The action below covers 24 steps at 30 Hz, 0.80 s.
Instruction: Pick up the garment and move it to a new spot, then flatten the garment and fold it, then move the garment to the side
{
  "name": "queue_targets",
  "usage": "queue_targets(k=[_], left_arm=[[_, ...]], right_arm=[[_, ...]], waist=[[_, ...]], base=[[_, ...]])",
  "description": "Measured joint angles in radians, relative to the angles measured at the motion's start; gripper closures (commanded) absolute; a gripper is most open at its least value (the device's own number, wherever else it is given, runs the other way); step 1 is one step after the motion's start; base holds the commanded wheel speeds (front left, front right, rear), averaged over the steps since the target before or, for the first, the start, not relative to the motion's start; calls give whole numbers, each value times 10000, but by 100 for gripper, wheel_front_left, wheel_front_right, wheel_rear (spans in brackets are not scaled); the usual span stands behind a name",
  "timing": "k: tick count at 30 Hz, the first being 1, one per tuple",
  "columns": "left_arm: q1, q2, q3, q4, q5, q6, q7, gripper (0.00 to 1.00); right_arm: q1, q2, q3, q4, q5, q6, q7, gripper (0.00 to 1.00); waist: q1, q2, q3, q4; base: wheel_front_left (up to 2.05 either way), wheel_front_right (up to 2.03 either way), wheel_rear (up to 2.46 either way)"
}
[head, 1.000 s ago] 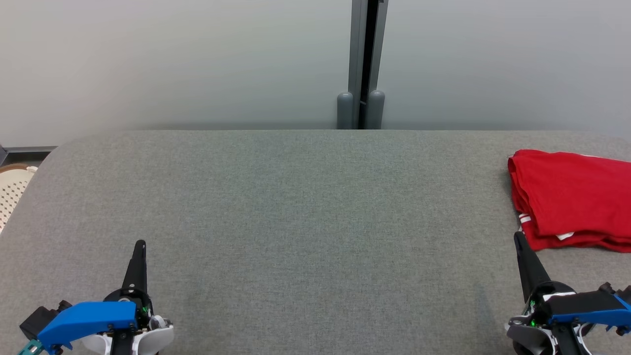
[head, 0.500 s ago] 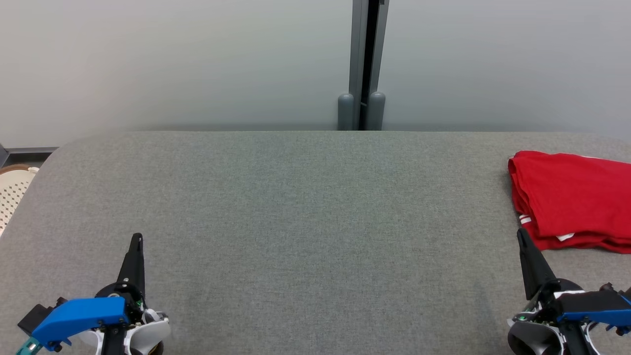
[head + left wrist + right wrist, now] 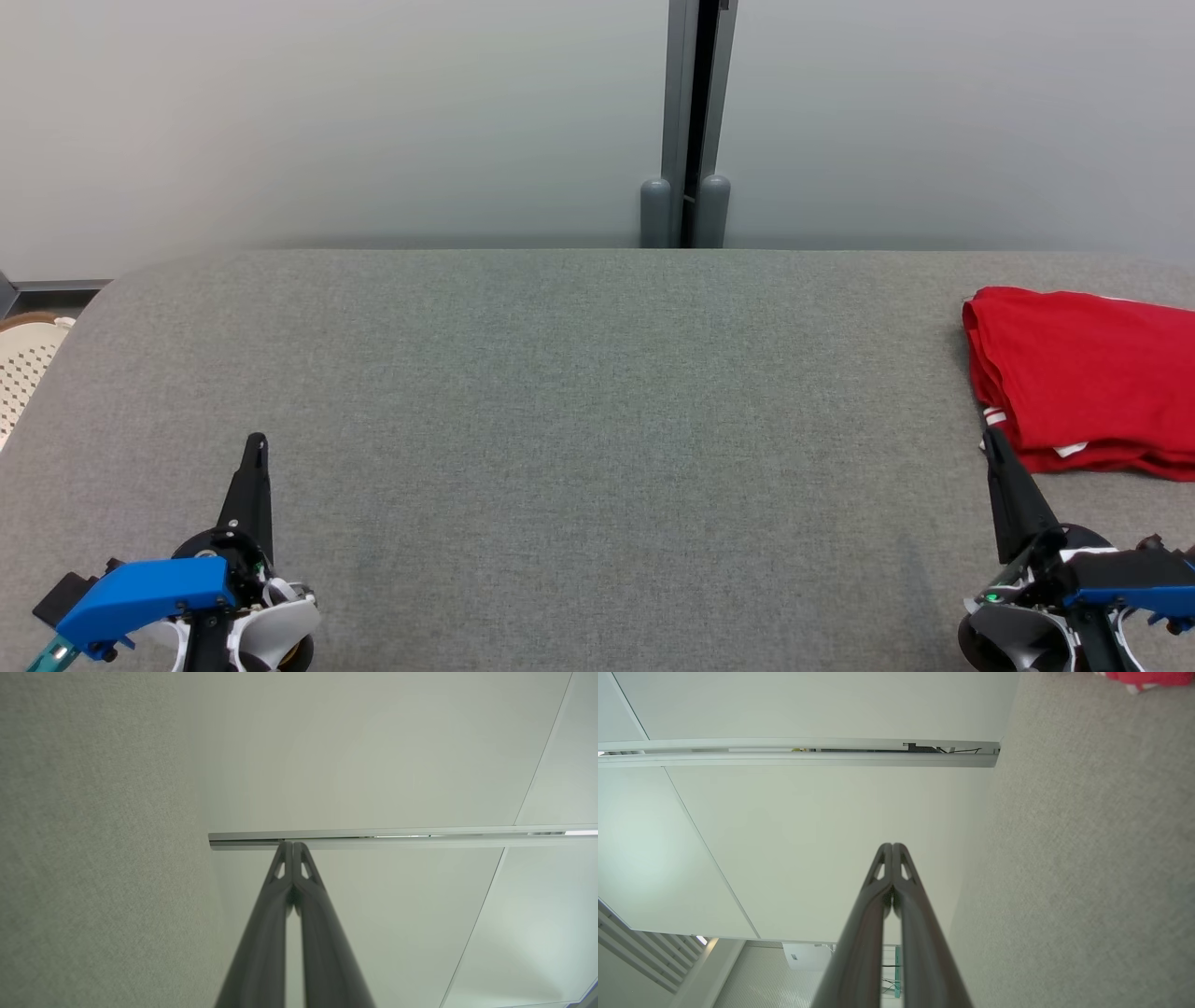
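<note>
The garment (image 3: 1083, 373) is bright red, with small white stripes and a white tag at its near edge, and the table (image 3: 597, 420) under it is a mid grey, finely flecked weave. The wall (image 3: 327, 121) is pale grey-white, the post (image 3: 686, 112) is darker blue-grey with a black slot down its middle, and the basket (image 3: 23, 364) is cream, dotted with rows of small holes. The left gripper (image 3: 255, 448) and right gripper (image 3: 988, 439) each have black fingers, a blue cover and white housing, with a green light on the right one.
</note>
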State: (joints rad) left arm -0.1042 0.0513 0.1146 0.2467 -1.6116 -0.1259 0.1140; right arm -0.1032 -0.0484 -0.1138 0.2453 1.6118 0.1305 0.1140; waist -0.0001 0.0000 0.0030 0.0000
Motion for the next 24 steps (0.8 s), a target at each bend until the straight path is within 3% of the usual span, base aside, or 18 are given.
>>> queue_targets(k=[24], left_arm=[[0,-2,0,0,0,-2,0,100]], right_arm=[[-1,0,0,-2,0,0,2,100]], waist=[[0,0,0,0]], base=[[0,0,0]])
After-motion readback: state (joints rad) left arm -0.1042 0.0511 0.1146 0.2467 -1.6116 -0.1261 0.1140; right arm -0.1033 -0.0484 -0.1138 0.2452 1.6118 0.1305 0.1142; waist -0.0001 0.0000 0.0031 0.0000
